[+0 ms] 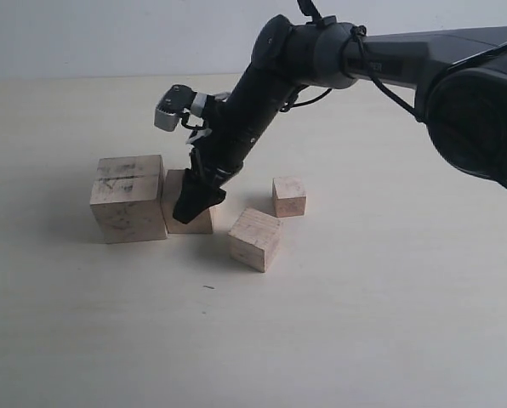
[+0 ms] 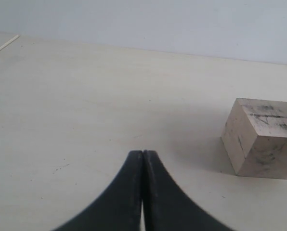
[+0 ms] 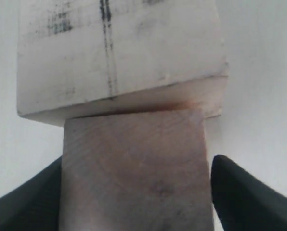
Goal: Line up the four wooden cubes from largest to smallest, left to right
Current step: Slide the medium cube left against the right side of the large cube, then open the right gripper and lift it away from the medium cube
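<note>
The right arm (image 1: 321,51) is black. It starts high up, far to the right of the biggest cube (image 1: 128,198). There it bends and slopes down toward that cube. Its wrist (image 1: 228,144) tilts steeply. The right gripper (image 1: 198,204) points down, just to the right of the biggest cube. Its two fingers (image 3: 240,192) are apart, one on each side of the second cube (image 1: 194,223). A thin gap shows between one finger and the wood. The left gripper (image 2: 142,154) sits high, well apart from the biggest cube. Its two black fingers are pressed tight together, tip to tip.
</note>
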`<state>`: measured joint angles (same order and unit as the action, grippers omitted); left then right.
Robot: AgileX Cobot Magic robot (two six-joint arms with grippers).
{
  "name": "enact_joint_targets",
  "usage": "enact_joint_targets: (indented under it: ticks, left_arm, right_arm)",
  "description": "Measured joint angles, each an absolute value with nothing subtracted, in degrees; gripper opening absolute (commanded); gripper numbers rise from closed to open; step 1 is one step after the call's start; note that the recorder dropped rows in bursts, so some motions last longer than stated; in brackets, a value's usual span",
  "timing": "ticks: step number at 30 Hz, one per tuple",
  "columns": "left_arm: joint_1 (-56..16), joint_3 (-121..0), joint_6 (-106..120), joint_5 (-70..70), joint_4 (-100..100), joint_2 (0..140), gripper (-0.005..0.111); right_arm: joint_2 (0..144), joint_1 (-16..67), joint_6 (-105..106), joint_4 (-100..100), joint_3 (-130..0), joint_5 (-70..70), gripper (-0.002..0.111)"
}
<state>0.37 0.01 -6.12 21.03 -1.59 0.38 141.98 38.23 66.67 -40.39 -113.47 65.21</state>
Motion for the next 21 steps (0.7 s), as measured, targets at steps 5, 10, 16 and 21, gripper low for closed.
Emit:
enact_joint_targets:
  ticks: [5, 10, 16, 21]
  left_arm:
    - [0.4, 0.0, -6.1, 21.0, -1.6, 0.4, 0.0]
    - [0.4, 0.0, -6.1, 21.0, -1.6, 0.4, 0.0]
    - [0.4, 0.0, -6.1, 21.0, -1.6, 0.4, 0.0]
    - [0.4, 0.0, -6.1, 21.0, -1.6, 0.4, 0.0]
  right_arm:
    - [142.0, 38.2, 63.1, -40.2, -113.5, 65.4, 0.075]
    - [140.8, 38.2, 62.5, -39.5, -113.5, 68.0, 0.075]
    - [136.7, 38.2, 61.1, -37.6, -113.5, 68.4, 0.074]
    - [135.2, 38.2, 56.7, -32.3, -113.5, 68.4, 0.061]
